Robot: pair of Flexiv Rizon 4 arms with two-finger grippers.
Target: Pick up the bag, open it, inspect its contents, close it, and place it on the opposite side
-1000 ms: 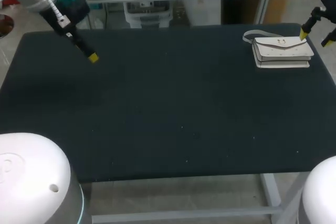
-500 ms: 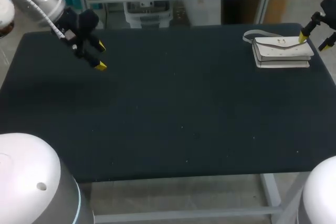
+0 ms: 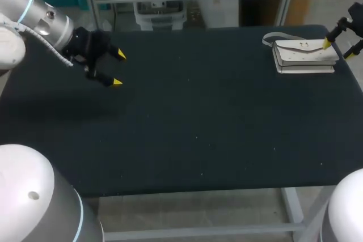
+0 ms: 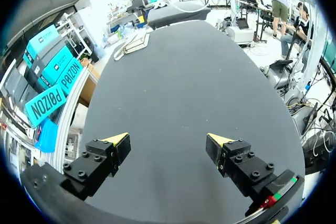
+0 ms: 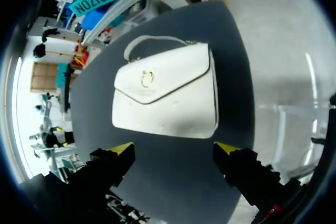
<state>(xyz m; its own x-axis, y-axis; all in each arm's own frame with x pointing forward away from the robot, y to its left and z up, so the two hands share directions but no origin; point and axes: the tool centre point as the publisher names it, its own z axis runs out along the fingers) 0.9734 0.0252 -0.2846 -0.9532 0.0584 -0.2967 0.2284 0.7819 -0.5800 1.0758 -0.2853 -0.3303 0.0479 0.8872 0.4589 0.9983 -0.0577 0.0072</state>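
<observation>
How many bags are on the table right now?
1. The white bag lies flat at the table's far right corner, just ahead of the open right gripper. The left gripper, at the far left, has nothing between its fingers.

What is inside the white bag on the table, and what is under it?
The white bag lies flat with its flap closed, so its contents cannot be seen. Under it only the dark table shows; whatever the bag covers is hidden.

No legible print on the bag (image 5: 165,90)
</observation>
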